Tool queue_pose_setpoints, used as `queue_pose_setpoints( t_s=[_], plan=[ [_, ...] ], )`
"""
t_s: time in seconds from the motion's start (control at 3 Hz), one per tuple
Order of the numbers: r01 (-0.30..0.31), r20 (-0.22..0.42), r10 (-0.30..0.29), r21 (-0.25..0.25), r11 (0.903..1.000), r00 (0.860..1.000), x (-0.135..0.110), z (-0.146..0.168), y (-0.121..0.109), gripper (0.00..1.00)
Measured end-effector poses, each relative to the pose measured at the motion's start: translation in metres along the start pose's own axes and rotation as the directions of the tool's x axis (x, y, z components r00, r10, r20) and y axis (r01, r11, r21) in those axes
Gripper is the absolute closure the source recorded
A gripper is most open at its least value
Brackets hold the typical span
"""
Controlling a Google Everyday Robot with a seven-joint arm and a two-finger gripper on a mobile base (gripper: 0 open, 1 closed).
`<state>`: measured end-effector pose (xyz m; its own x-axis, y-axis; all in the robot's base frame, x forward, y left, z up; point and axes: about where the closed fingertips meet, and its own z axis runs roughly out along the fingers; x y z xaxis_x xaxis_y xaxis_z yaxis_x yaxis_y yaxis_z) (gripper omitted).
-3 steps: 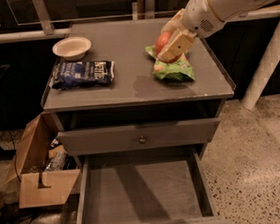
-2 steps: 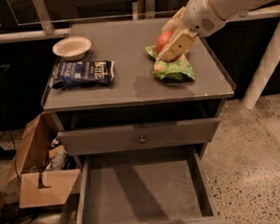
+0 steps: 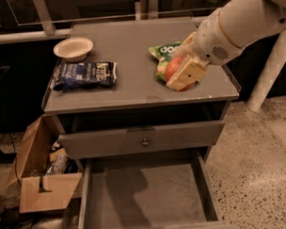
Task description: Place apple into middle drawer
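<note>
My gripper (image 3: 180, 63) is shut on the red-orange apple (image 3: 172, 68) over the right front part of the cabinet top (image 3: 131, 46). One tan finger (image 3: 188, 74) covers the apple's front and the other is behind it. The apple sits just over a green snack bag (image 3: 163, 51). The middle drawer (image 3: 145, 191) is pulled out below, wide and grey, with nothing on its floor. It lies below and to the left of the gripper.
A white bowl (image 3: 74, 48) and a dark blue snack bag (image 3: 85, 75) lie on the left of the top. A shut drawer front with a round knob (image 3: 145, 142) sits above the open drawer. A cardboard box (image 3: 39, 176) stands at the left on the floor.
My gripper with the apple in it has moved toward the front edge of the cabinet top and now covers the front of the green bag.
</note>
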<state>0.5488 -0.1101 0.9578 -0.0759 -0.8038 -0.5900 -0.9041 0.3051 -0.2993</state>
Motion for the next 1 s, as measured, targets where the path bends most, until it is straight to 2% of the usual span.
queue_pose_setpoints(
  t_s=[0.33, 0.67, 1.0],
  plan=[
    [0.0, 0.0, 0.0, 0.0, 1.0, 1.0, 0.0, 0.0, 0.0, 1.0],
    [-0.028, -0.015, 0.028, 0.0, 0.9996, 0.999, 0.011, 0.005, 0.013, 1.0],
    [-0.084, -0.023, 0.084, 0.006, 0.9964, 0.996, 0.029, 0.018, 0.042, 1.0]
  ],
)
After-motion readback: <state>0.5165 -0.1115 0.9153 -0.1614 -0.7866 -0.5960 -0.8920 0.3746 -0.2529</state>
